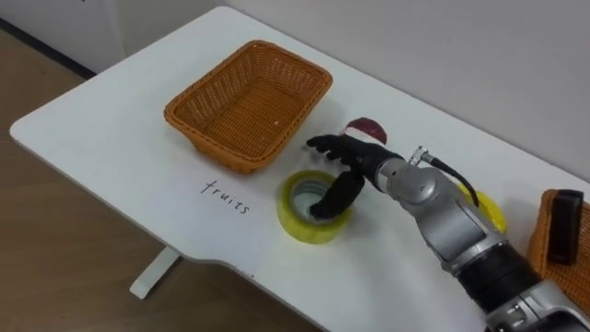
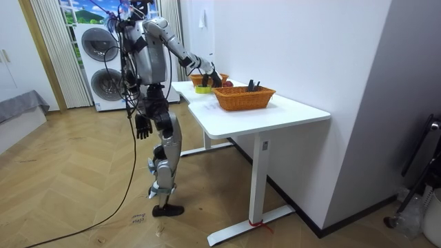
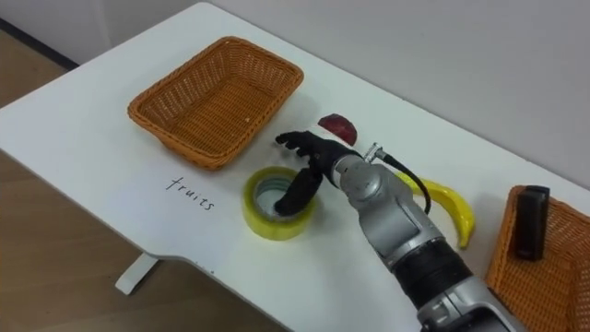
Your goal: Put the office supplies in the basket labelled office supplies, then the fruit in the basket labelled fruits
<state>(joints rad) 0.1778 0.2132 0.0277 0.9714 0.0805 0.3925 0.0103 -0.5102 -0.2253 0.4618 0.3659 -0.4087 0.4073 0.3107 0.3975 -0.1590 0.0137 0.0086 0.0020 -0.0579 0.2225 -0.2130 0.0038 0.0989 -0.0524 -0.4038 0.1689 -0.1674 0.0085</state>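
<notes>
A yellow tape roll lies flat near the table's front edge. My right hand is over it, open, with the thumb reaching down into the roll's hole and the fingers stretched left above the table. Just behind the hand sits a dark red fruit. A banana lies to the right, partly behind my forearm. The empty wicker basket stands at the back left, with a handwritten label in front of it. A second wicker basket at the far right holds a black office item. My left hand hangs at my side, fingers relaxed.
I stand at the long side of the white table, whose front edge runs close below the tape roll. A wall runs right behind the table. In the room view two stacked washing machines stand behind me on the wooden floor.
</notes>
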